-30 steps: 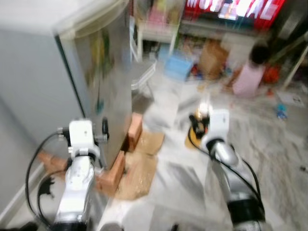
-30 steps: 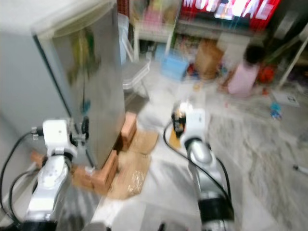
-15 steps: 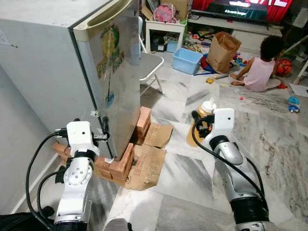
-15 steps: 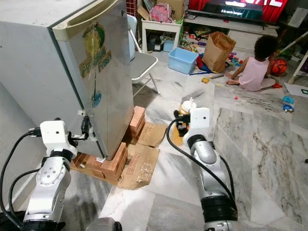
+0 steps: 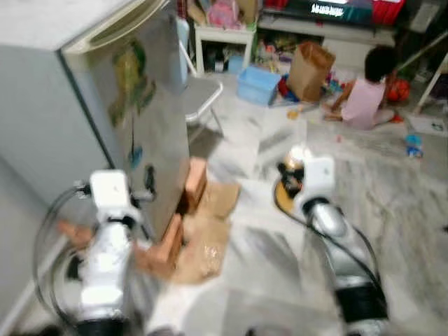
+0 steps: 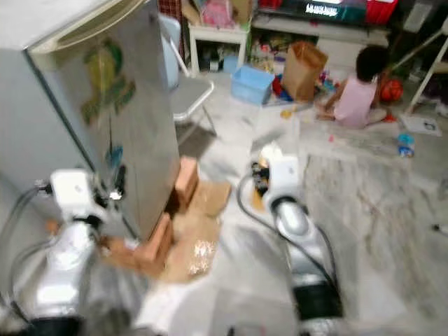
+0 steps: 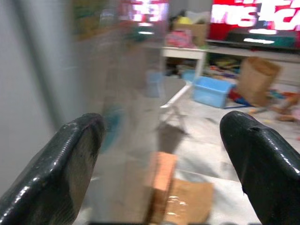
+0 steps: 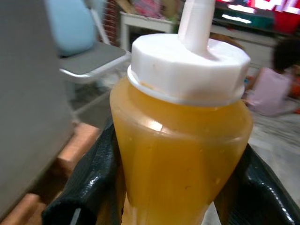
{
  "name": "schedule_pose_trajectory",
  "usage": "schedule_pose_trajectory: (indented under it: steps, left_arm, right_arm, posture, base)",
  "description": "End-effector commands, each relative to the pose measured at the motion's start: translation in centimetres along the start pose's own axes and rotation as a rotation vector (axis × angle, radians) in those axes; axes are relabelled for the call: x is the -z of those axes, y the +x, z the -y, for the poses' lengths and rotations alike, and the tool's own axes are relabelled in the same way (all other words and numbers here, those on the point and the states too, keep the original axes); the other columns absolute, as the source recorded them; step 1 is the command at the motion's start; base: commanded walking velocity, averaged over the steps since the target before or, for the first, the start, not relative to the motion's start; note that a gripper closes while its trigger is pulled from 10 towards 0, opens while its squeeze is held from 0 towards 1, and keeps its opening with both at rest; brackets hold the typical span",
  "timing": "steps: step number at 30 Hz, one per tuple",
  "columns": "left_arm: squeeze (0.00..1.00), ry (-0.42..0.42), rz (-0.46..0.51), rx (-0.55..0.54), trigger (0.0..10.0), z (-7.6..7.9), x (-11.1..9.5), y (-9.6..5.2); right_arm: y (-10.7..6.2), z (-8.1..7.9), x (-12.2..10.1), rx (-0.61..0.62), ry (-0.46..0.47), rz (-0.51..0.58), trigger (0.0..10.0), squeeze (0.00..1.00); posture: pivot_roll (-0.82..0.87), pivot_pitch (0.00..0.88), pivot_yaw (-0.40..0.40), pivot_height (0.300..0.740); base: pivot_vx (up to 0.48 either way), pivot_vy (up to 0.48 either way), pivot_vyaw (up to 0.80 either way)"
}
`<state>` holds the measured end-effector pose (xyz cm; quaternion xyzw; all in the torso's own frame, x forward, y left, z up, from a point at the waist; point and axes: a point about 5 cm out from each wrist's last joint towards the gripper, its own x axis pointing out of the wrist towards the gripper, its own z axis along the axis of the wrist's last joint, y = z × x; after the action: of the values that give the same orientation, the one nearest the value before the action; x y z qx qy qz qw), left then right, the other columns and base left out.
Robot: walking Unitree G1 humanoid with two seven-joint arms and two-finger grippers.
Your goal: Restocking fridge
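Approach step: right gripper fingers clamp an orange squeeze bottle with white nozzle cap; left gripper, fingers wide, must next open the closed grey fridge door.

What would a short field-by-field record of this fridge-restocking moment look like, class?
Right hand: shut on a clear squeeze bottle of orange sauce with a white nozzle cap, held upright
Left hand: open, holding nothing, close to the fridge door's edge
Fridge: grey single-door fridge, door closed, raised on red bricks
Floor: flattened brown cardboard beside the bricks
Background: a person in a pink top sitting on the floor
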<state>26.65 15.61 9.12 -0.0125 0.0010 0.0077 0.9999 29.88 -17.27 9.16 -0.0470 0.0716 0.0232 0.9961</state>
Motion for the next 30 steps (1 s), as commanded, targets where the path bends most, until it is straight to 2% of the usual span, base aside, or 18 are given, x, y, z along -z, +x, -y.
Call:
schedule_pose_trajectory:
  steps: [1,3,14,22,30]
  left_arm:
    - [0.00,0.020,0.008,-0.039,10.0,-1.3,-0.2,0.0]
    - [0.00,0.020,0.008,-0.039,10.0,-1.3,-0.2,0.0]
    - [0.00,0.017,0.009,-0.038,10.0,-1.1,-0.2,0.1]
    - [0.00,0.013,0.025,-0.085,10.0,-1.7,-0.5,1.0]
    - [0.00,0.015,0.035,-0.133,10.0,-2.0,-0.9,2.1]
  right_arm:
    - [0.4,-1.1,-0.9,-0.035,0.013,0.031,10.0,0.00]
    - [0.4,-1.1,-0.9,-0.035,0.013,0.031,10.0,0.00]
    - [0.3,-1.4,-1.0,-0.057,0.012,0.044,10.0,0.00]
    - [-0.1,-0.7,-0.4,-0.026,0.012,0.006,10.0,0.00]
    - [-0.4,-1.1,-0.3,-0.026,0.026,-0.002,10.0,0.00]
  posture:
    - [0.06,0.000,-0.047,0.740]
    - [0.06,0.000,-0.047,0.740]
    - [0.05,0.000,-0.048,0.740]
    - [0.05,0.000,-0.056,0.740]
    - [0.04,0.000,-0.042,0.740]
  base:
    - [0.289,0.382,-0.80]
    - [0.289,0.382,-0.80]
    - [0.000,0.000,0.00]
    - [0.000,0.000,0.00]
    - [0.000,0.000,0.00]
